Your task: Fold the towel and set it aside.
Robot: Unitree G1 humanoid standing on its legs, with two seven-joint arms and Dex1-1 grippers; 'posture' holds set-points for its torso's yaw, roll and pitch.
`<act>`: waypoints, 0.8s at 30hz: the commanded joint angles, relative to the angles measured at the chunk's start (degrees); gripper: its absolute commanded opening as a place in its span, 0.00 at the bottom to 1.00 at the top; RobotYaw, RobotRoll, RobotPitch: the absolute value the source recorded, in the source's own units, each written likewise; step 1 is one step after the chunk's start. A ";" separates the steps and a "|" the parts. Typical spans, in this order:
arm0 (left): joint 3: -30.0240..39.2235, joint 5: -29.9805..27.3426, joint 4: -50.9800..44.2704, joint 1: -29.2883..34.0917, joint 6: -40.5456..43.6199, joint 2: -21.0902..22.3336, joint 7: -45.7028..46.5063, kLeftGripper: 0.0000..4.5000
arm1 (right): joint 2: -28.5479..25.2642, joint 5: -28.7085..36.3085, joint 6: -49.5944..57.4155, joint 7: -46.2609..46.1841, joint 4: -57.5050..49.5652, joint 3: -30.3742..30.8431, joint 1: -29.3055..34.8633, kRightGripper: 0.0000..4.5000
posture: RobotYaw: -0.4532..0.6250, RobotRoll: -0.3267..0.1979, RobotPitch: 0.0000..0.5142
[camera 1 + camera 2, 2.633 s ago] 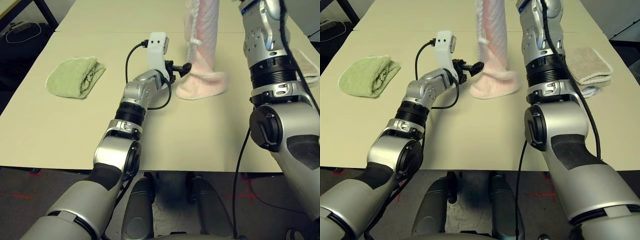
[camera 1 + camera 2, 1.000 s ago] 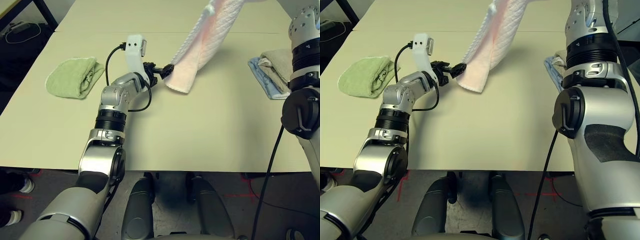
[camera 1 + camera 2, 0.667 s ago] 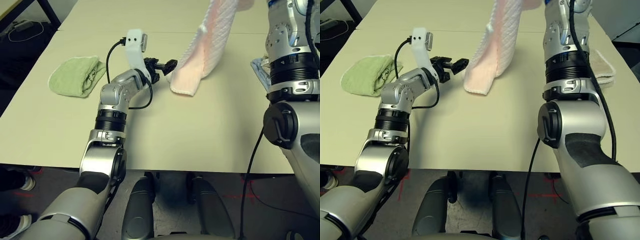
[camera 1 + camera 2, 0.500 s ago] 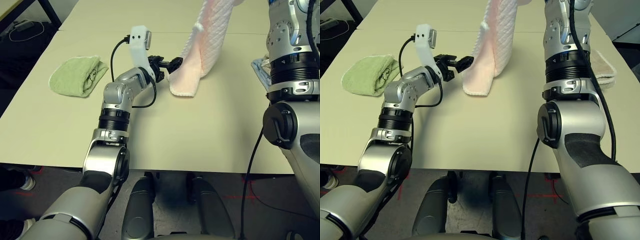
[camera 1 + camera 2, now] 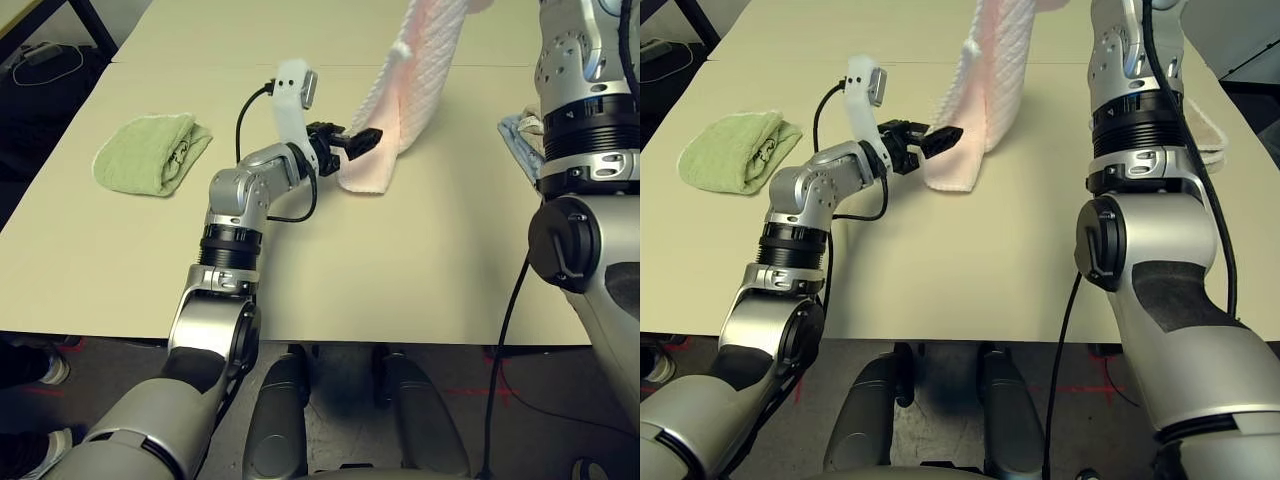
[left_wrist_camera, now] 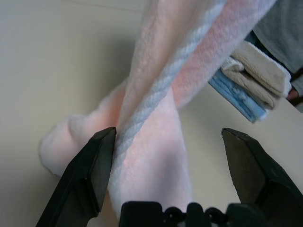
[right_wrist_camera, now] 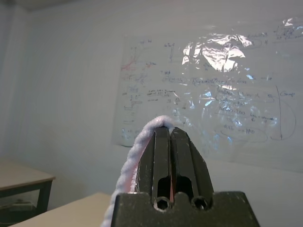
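Mid-fold, regrasp stage. Right pincer (image 7: 169, 137) clenched on the towel's (image 5: 415, 95) top edge, held high; lower end hanging down. Left pincer (image 6: 168, 156) released wide, straddling the hanging part low down, near finger (image 6: 92, 170) probably touching the white edging (image 6: 151, 99). Next: clamp there, without dragging.

2 head views overlook the table (image 5: 420, 270); 2 wrist views sit close.
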 commanded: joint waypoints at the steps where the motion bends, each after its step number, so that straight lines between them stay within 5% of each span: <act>1: -1.28 -0.50 -2.12 0.93 1.88 1.17 -1.10 1.00 | 0.15 0.23 -0.99 -0.25 -0.07 -0.23 -0.91 0.00 | 0.47 0.62 0.46; 24: -4.77 0.80 -2.95 8.05 6.76 4.66 -2.18 1.00 | 0.22 0.35 -1.35 -0.46 -0.04 -0.36 -1.80 0.00 | 0.46 0.62 0.48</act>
